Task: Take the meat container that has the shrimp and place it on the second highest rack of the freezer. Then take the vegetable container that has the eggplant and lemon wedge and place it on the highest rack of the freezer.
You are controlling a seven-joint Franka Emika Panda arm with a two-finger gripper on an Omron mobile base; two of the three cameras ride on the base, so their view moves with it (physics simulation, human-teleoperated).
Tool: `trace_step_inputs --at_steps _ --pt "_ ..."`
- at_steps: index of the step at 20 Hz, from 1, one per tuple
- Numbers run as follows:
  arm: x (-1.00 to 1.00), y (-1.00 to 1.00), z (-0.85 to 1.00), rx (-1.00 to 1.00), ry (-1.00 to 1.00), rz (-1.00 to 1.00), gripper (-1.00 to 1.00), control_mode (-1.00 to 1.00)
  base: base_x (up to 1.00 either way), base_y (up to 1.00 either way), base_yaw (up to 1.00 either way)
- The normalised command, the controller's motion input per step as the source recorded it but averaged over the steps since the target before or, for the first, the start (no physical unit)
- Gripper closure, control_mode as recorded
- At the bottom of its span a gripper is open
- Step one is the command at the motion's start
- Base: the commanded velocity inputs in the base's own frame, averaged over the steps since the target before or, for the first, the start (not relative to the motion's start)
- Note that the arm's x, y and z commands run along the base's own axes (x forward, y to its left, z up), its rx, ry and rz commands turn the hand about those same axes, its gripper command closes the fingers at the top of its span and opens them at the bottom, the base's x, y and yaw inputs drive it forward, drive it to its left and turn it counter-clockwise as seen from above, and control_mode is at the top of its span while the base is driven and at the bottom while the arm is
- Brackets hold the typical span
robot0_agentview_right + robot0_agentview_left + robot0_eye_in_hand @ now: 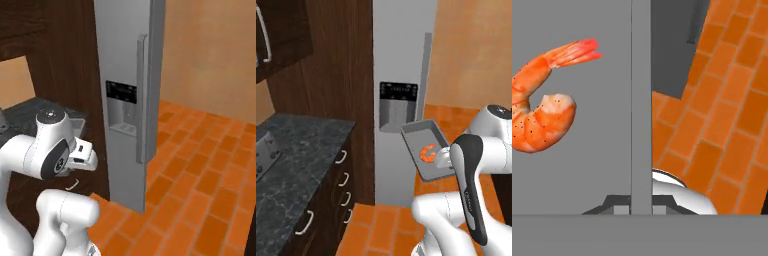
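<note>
At the far left of the left base view we see the dark stone counter with its drawer fronts below; nothing of the task rests on its near edge. Moving right, the grey freezer door stands open, its dispenser panel facing us and its long handle running down the door's right edge. Further right, in the air just before the dispenser, we have the meat container held about level so that its open face looks up, with the shrimp lying near its middle; the gripper grasps its right rim; in the hand view that rim runs straight up from between the finger tips, so we judge the jaws pinched on it, though the pads themselves are mostly hidden.

The risks, as we read them: if the tray were tilted, the shrimp could slide to the lower edge and drop out onto the orange tile floor; a thin-rim grip could also let the container swivel or slip if the arm swings hard. The open door being in the way, we judge that the second highest rack cannot be reached yet; carrying the tray forward could knock its far left corner against the dispenser.
</note>
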Motion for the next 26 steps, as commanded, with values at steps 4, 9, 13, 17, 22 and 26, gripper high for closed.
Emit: trace_step_inputs --at_steps 4,9,13,17,22,26 --pt "0.00 0.00 0.00 0.00 0.00 0.00 1.00 1.00 0.24 -0.70 -0.66" --pt "0.00 0.00 0.00 0.00 0.00 0.00 1.00 1.00 0.74 -0.69 -0.44" --pt "0.00 0.00 0.00 0.00 0.00 0.00 1.00 1.00 0.97 -0.31 -0.17" --pt "0.00 0.00 0.00 0.00 0.00 0.00 1.00 1.00 0.96 -0.26 -0.02" --pt "0.00 0.00 0.00 0.00 0.00 0.00 1.00 1.00 0.71 -0.68 0.00" --pt "0.00 0.00 0.00 0.00 0.00 0.00 1.00 1.00 0.96 -0.18 0.00"
